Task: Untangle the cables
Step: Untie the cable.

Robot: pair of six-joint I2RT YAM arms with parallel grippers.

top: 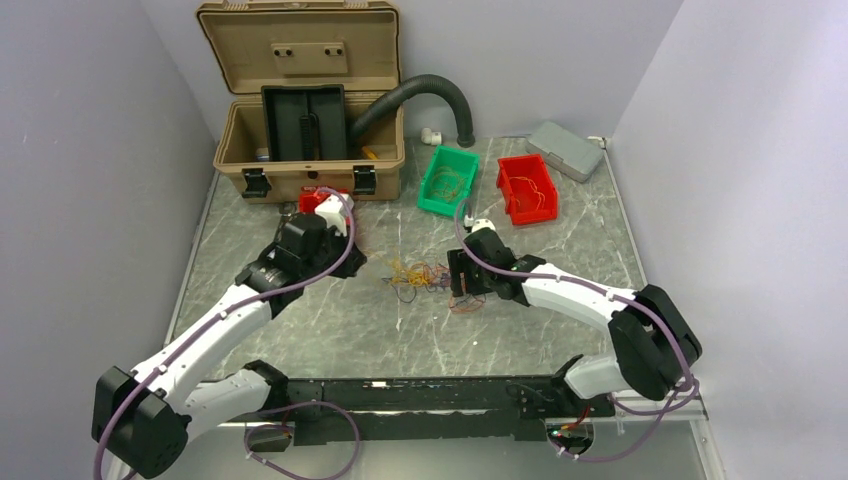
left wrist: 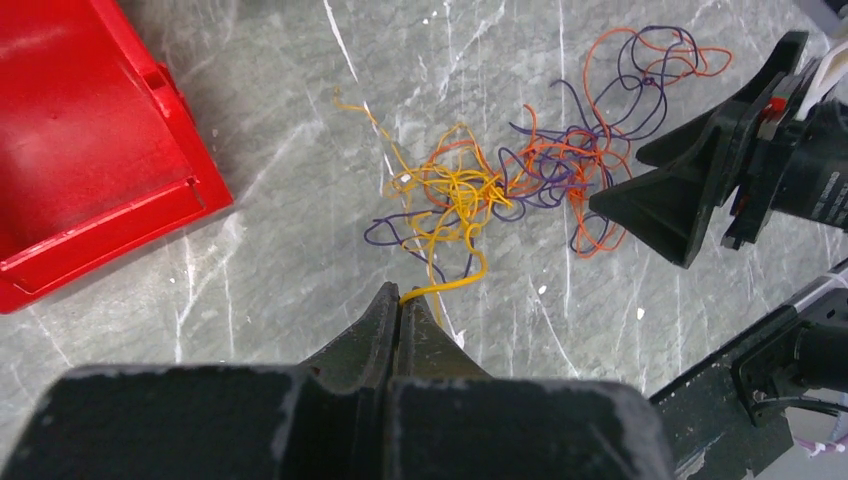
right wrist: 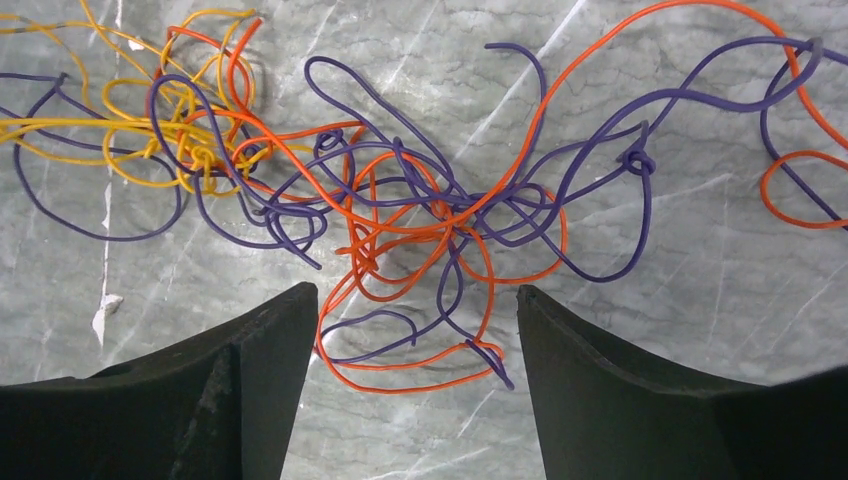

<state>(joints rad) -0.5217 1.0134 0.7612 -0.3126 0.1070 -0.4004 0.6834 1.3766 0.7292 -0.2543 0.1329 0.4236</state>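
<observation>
**Cables (top: 425, 275): one strand pinned, knot not pulled apart yet**

They sit in one loose tangle mid-counter (top: 350, 335), between my two arms. My left tool (left wrist: 398, 300) is pinched together on the end of a yellow strand (left wrist: 455, 285) up in the air to the left of the heap. My right tool (right wrist: 412, 295) hangs with its fingers apart just over the orange-and-purple side, holding nothing. I'd call this the grab-the-other-side step. Next the right one needs to close on a single wire, then draw away from the left.

The table (left wrist: 280, 250) looks like smooth, grey, veined stone. The cables (right wrist: 455, 228) have a glossy plastic coating, and the red bin (left wrist: 90, 150) is shiny plastic.
</observation>
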